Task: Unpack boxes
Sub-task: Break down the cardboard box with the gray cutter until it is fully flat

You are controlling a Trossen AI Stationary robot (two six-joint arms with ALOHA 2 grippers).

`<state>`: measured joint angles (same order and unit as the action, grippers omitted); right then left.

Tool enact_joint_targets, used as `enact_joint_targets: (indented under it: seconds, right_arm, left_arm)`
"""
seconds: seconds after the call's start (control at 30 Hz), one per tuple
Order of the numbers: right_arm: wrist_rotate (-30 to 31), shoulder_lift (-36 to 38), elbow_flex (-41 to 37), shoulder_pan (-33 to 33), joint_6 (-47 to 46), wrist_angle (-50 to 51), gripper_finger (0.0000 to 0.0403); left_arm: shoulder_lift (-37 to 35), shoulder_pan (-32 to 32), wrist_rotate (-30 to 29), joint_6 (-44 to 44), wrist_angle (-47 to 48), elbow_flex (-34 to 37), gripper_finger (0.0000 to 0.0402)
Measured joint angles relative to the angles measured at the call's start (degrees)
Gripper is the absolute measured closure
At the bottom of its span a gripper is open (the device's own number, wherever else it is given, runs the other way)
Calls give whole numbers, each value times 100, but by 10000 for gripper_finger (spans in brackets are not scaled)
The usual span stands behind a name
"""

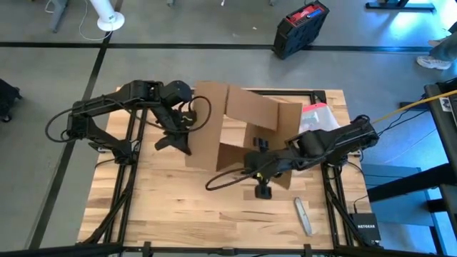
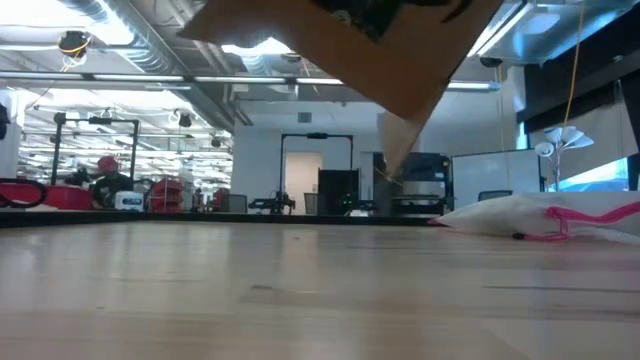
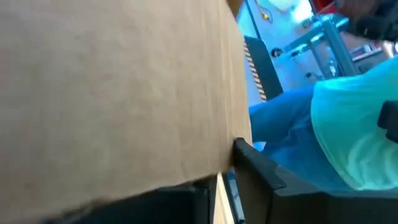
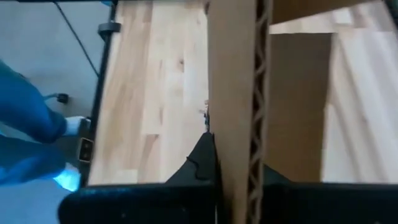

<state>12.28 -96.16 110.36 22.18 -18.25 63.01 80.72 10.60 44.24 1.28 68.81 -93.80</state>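
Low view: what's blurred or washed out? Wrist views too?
Low view: cardboard box overhead soft, ceiling lights glare. Left wrist view: box wall fills the frame, blurred, background cyan. Right wrist view: cardboard edge between the jaws soft, table sharper.

overhead down on table point(image 1: 178, 207), low level across it, 2 wrists close on box point(image 1: 246, 132)

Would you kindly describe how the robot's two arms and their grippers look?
Both the left arm and right arm are dark, jointed links with looping black cables. The left gripper and right gripper each end in flat black fingers; no markings are legible.
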Motion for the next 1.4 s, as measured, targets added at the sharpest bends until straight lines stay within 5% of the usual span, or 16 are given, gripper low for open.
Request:
enact_joint_targets:
  seconds: [0.3,0.63,0.97,1.2,1.4]
  right_arm:
    - [580,13,480,94,-53,657,403]
    - [431,-23,484,96,-188,733,403]
    - [-192,-318,492,288,-260,879,403]
    - [-485,-361,490,443,-251,896,403]
    - [-547,-402,488,402,-161,859,403]
  left_arm:
    - [-6,-104,324,-3,-557,9,398]
    - [-17,41,403,-544,-1494,17,356]
    - [-387,780,323,55,-1527,22,305]
    - [-849,1439,-481,987,-1684,22,285]
    - [-833,806,-1390,2015,-2272,20,283]
